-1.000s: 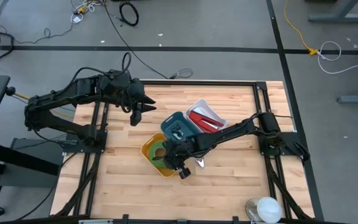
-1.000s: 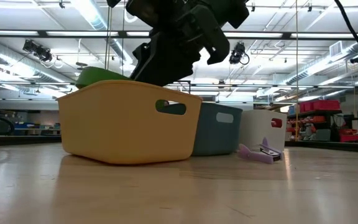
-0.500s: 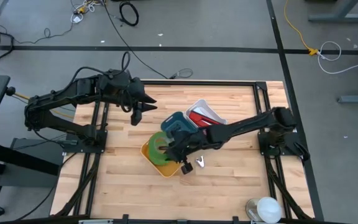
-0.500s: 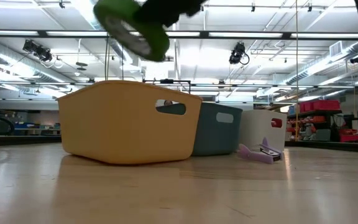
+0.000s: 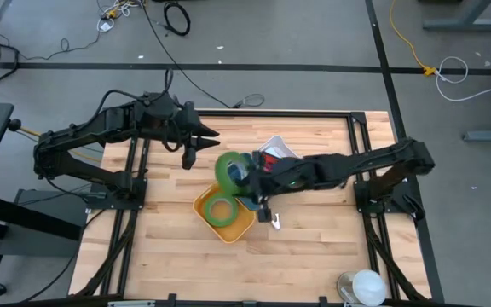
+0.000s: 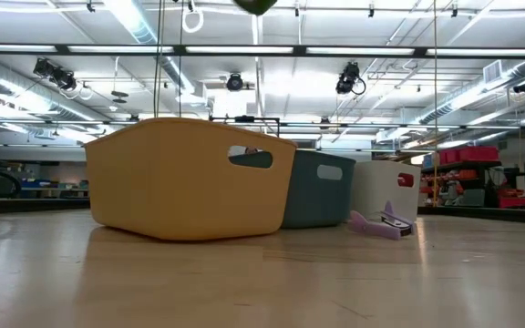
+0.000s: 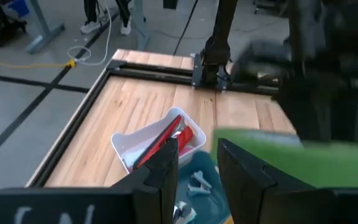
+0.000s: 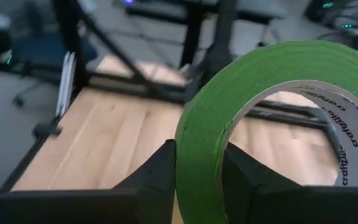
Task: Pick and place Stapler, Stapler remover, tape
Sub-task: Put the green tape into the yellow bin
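Tape lifted clear of the yellow bin

Left gripper [image 5: 188, 154] waits, fingers narrow and empty; the right gripper [image 8: 197, 177] has risen from the yellow bin [image 5: 220, 223], clamping a green tape roll [image 5: 229, 168], so passing it to the left gripper comes next.

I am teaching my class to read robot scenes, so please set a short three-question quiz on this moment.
1. Multiple choice: what does the right pincer hold? A) scissors B) a green tape roll C) a cup
2. True or false: the white bin holds a red stapler.
3. Fill in: a second tape roll lies in the ___ bin.
Key: 1 B; 2 true; 3 yellow bin.
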`<state>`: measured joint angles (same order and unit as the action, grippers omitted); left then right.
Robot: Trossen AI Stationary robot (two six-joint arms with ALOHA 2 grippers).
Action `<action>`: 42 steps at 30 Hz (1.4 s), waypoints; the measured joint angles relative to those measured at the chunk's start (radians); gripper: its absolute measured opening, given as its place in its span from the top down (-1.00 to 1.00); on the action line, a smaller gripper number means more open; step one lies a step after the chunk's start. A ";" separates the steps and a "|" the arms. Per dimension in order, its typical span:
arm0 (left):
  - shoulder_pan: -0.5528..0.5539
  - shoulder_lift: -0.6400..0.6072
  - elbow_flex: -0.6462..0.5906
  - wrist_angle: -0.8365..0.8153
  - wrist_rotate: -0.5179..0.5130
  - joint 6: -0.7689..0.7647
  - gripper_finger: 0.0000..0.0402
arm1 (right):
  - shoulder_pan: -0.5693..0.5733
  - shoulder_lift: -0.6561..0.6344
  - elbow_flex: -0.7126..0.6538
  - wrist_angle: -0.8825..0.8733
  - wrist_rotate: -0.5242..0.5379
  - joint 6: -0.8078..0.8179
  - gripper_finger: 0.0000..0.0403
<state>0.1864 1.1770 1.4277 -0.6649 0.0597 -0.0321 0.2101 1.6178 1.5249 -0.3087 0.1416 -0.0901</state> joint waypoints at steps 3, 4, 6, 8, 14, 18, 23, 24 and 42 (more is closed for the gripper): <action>0.000 0.000 0.000 0.022 -0.001 0.008 0.43 | 0.001 -0.048 0.000 0.037 0.067 0.020 0.53; 0.000 0.000 0.000 0.032 -0.002 0.017 0.43 | 0.001 -0.061 0.000 0.054 0.086 0.022 0.53; 0.000 0.000 0.000 0.049 -0.002 0.035 0.43 | 0.001 -0.080 0.000 0.106 0.109 0.022 0.53; 0.000 0.000 0.000 0.075 -0.003 0.044 0.43 | 0.000 -0.095 0.000 0.157 0.116 0.023 0.53; 0.000 0.000 0.000 0.143 -0.004 0.052 0.40 | 0.000 -0.107 0.001 0.329 0.131 0.025 0.53; 0.000 0.000 0.000 0.179 -0.006 0.048 0.23 | 0.000 -0.107 0.001 0.431 0.131 0.033 0.53; 0.000 0.000 0.000 0.254 -0.031 0.001 -0.12 | 0.000 -0.107 0.001 0.503 0.130 0.040 0.53; 0.000 0.000 0.000 0.270 -0.034 -0.016 -0.18 | 0.000 -0.108 0.001 0.517 0.125 0.047 0.53; -0.001 0.000 0.000 0.449 0.005 -0.200 -0.51 | 0.000 -0.107 0.001 0.594 0.083 0.083 0.53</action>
<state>0.1854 1.1770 1.4277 -0.2162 0.0647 -0.2323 0.2096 1.5105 1.5257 0.2856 0.2249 -0.0074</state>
